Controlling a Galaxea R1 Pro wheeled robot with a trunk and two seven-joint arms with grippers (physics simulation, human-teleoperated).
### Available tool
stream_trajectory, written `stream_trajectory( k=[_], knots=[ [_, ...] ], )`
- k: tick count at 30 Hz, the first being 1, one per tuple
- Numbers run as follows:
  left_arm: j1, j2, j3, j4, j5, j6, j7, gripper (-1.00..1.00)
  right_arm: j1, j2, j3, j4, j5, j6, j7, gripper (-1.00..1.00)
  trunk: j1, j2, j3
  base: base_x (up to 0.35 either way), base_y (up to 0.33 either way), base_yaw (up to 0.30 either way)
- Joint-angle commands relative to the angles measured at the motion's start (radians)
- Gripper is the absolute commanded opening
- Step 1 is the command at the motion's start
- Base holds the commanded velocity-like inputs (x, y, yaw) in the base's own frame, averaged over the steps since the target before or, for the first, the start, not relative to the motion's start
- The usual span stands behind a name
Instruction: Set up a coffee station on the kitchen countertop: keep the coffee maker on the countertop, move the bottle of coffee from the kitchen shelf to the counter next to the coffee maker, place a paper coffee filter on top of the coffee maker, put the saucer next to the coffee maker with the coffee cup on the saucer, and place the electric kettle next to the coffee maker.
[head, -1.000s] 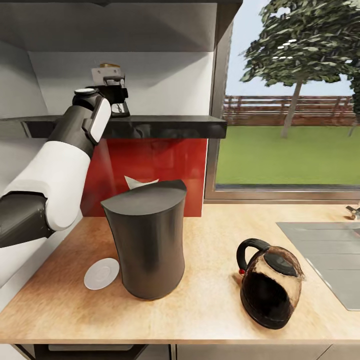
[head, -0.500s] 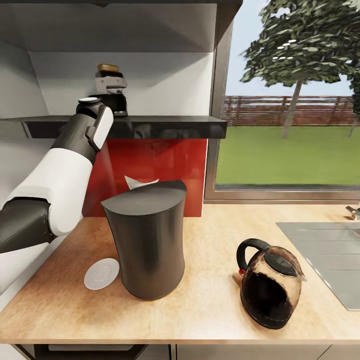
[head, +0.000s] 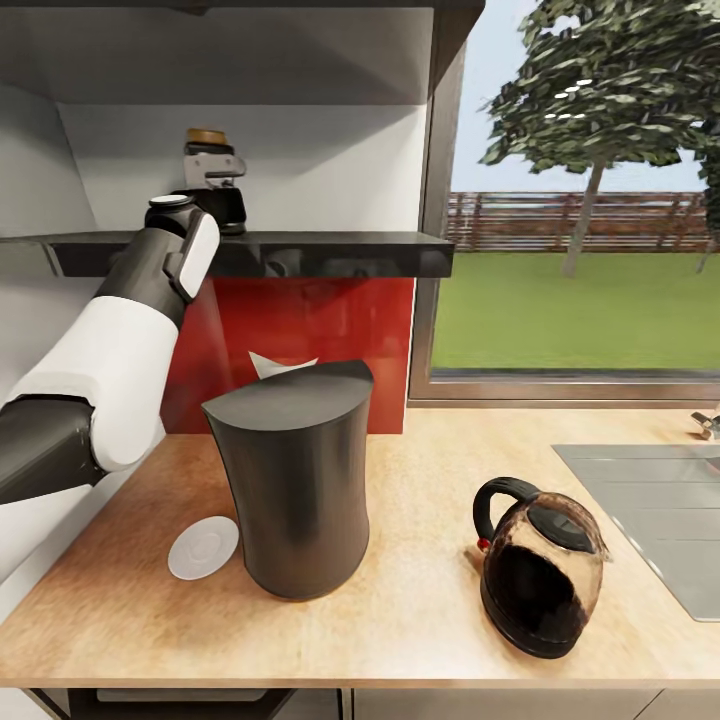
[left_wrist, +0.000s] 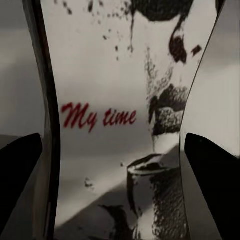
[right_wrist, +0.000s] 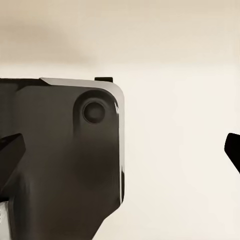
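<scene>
The bottle of coffee (head: 207, 137), gold-capped, stands on the dark kitchen shelf (head: 340, 252), and my left gripper (head: 212, 178) is shut around its body. Up close, its pale label (left_wrist: 120, 115) reads "My time", with a dark finger (left_wrist: 20, 175) at each side. The dark coffee maker (head: 295, 480) stands on the wooden countertop (head: 420, 620). A white saucer (head: 203, 547) lies just left of it. A white paper filter (head: 272, 364) peeks out behind it. The electric kettle (head: 542, 570) sits to its right. My right gripper (right_wrist: 120, 150) is open over a pale surface.
A steel sink (head: 660, 510) is set into the counter at the right. A red backsplash (head: 320, 340) runs under the shelf, and a window (head: 580, 200) looks onto a lawn. A dark boxy part (right_wrist: 60, 160) lies below my right gripper.
My left gripper and wrist have dropped slightly and shifted left at the shelf, and the bottle's cap moved left with them. Everything on the counter is as before.
</scene>
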Motion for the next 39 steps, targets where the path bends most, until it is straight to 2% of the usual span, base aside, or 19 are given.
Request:
stream_trajectory(
  k=[1,10,29,39],
  knots=[
    [0.000,0.002,-0.003,0.001,0.001,0.007,0.008,-1.00,-0.001,0.000,0.000,0.001,0.000,-0.003,-0.001,1.00,0.001,-0.001,-0.003,0.000,0.000,0.000],
    [0.000,0.001,-0.003,-0.047,0.003,0.015,0.009,-1.00,-0.001,0.001,0.000,0.001,0.000,-0.003,-0.001,1.00,0.001,-0.001,-0.003,0.000,0.000,0.000],
    [-0.002,-0.001,-0.006,-0.053,0.003,0.041,0.009,-1.00,-0.001,0.001,0.000,-0.001,-0.001,-0.003,-0.001,1.00,0.001,-0.001,-0.003,0.000,0.000,0.000],
    [-0.002,-0.001,-0.008,-0.053,0.003,0.042,0.009,-1.00,-0.001,0.001,0.002,-0.001,0.000,-0.002,-0.001,1.00,0.001,-0.001,-0.003,-0.254,-0.002,0.000]
  ],
)
